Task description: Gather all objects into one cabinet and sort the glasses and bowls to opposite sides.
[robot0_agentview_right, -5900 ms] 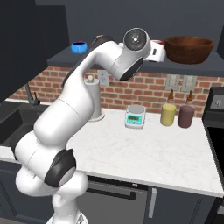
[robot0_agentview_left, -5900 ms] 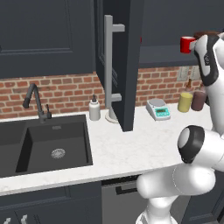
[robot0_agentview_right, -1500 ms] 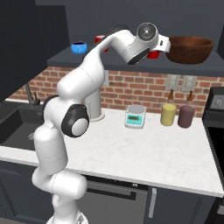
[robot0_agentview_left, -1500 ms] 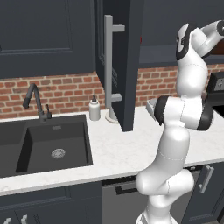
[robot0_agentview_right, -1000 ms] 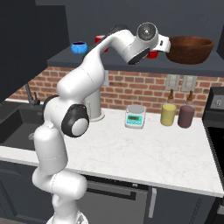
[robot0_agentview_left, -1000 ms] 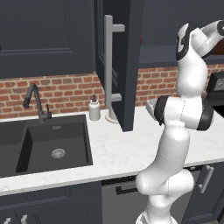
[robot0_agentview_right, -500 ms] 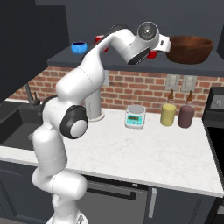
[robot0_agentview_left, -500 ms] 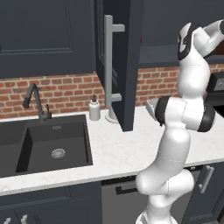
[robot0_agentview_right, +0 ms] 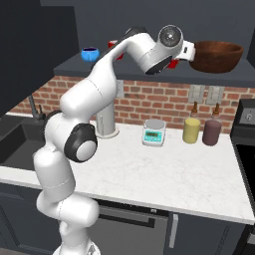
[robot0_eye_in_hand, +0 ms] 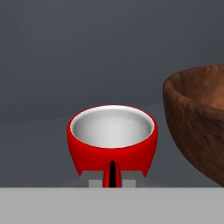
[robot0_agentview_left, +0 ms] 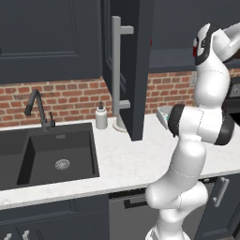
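A black sink (robot0_agentview_left: 56,159) with a dark faucet (robot0_agentview_left: 37,108) is set into the white marble table (robot0_agentview_right: 164,174), a soap dispenser (robot0_agentview_left: 101,117) beside it. Against the brick wall (robot0_agentview_right: 149,99) stand a small kitchen scale (robot0_agentview_right: 153,133), a yellow jar (robot0_agentview_right: 191,130) and a dark maroon one (robot0_agentview_right: 211,132) (both topped with thin bottle necks behind).

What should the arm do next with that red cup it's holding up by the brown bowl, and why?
Probably open the gripper and release the red cup: the jaws are shut on its handle, and it seems to sit upright on the shelf beside the brown bowl.

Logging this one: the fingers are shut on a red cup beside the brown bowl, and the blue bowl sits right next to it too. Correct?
Not quite. The blue bowl sits at the far end of the shelf from the brown bowl, as the right base view shows. The fingers are shut on the red cup beside the brown bowl.
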Controlling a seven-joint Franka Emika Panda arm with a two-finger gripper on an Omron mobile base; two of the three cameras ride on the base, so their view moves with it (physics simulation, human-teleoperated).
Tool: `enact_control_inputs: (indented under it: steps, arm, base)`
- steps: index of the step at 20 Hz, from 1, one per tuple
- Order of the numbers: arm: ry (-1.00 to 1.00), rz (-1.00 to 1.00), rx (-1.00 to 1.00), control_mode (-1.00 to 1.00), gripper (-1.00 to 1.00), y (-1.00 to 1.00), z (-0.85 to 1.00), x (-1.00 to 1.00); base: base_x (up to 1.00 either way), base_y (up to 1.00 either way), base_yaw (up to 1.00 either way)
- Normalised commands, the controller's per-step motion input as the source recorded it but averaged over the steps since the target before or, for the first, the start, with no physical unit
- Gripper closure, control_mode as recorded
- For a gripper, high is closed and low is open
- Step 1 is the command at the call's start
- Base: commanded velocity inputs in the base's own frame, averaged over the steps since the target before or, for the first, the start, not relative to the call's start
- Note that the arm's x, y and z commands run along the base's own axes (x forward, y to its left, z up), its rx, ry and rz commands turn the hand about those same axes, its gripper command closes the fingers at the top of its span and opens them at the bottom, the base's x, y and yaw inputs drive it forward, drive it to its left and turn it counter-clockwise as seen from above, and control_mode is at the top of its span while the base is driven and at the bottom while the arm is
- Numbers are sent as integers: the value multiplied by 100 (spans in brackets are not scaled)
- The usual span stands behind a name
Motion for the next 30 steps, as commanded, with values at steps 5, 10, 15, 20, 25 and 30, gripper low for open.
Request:
enact_control_inputs:
  steps: [5,10,15,20,25,30]
  arm:
    - [0,3,0,-100,100,0,0,-9]
    - [0,3,0,-100,100,0,0,-1]
    - [0,3,0,-100,100,28,0,-6]
    - [0,14,0,-100,100,58,3,-7]
    - [0,16,0,-100,100,48,0,0]
    - [0,17,0,-100,100,58,0,0]
  base:
    - [0,0,0]
    - [0,0,0]
    - [0,0,0]
    - [0,0,0]
    - [0,0,0]
    - [0,0,0]
